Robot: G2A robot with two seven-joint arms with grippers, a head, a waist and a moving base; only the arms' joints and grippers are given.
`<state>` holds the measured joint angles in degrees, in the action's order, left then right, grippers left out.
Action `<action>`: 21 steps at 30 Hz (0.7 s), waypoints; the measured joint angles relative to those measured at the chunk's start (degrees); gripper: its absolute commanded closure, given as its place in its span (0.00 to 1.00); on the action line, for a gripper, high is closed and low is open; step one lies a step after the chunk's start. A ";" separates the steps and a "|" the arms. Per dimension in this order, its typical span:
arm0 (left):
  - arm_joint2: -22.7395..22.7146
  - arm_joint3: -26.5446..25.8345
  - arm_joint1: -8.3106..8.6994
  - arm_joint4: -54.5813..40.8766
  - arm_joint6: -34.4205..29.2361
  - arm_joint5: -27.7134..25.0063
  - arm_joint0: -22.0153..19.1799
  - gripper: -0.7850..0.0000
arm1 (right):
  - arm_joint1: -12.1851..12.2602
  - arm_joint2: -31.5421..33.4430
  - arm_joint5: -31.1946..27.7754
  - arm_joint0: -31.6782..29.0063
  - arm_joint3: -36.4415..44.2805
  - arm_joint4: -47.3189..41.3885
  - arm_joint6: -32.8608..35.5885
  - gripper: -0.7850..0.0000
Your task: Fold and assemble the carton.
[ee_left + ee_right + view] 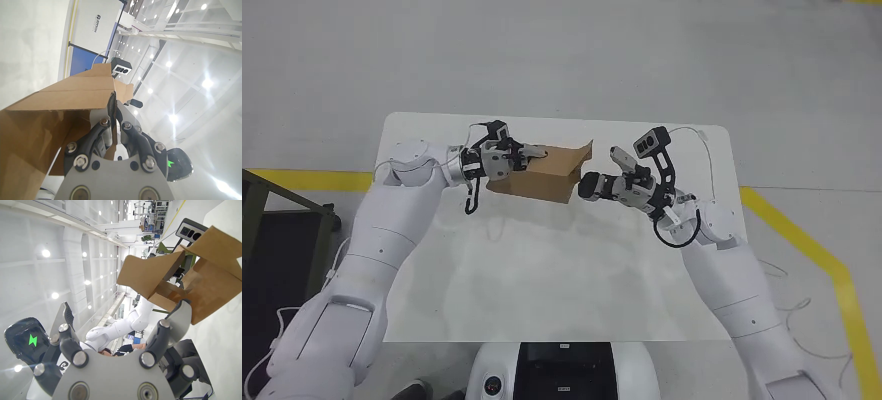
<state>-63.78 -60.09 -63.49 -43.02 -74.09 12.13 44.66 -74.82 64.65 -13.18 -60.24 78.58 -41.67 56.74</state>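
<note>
Carton edge pinched between left fingers, right fingers spread (one touching carton)

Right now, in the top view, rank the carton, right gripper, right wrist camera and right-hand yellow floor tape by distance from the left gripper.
1. carton: clamped in the left gripper itself.
2. right gripper: open, at the carton's opposite end.
3. right wrist camera: farther along the right arm.
4. yellow floor tape: on the floor, robot's right side.
</note>
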 measured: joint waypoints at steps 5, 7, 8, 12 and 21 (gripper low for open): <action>0.72 -1.04 -0.14 -0.34 -0.96 1.02 0.18 1.00 | -0.17 -0.46 0.15 0.06 -0.21 -1.41 1.16 0.00; 1.05 -1.29 -0.20 -0.33 -1.15 1.29 0.26 1.00 | -0.24 -0.71 0.18 0.05 -0.21 -1.79 1.57 0.00; 1.25 -1.41 -0.25 -0.35 -1.25 1.44 0.31 1.00 | -0.29 -0.89 0.19 0.05 -0.21 -2.02 1.78 0.00; 1.67 -1.53 -0.34 -0.56 -1.68 1.77 0.35 1.00 | -0.43 -1.43 0.29 0.12 -0.26 -2.33 2.27 0.00; 1.34 -0.52 -0.26 -0.99 -2.18 2.04 0.11 1.00 | -0.41 -0.92 0.25 -0.07 -0.14 -2.50 2.32 0.00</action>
<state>-62.44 -60.61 -63.75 -44.01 -76.28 14.17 44.78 -75.22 63.73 -12.94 -60.31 78.44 -44.17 59.06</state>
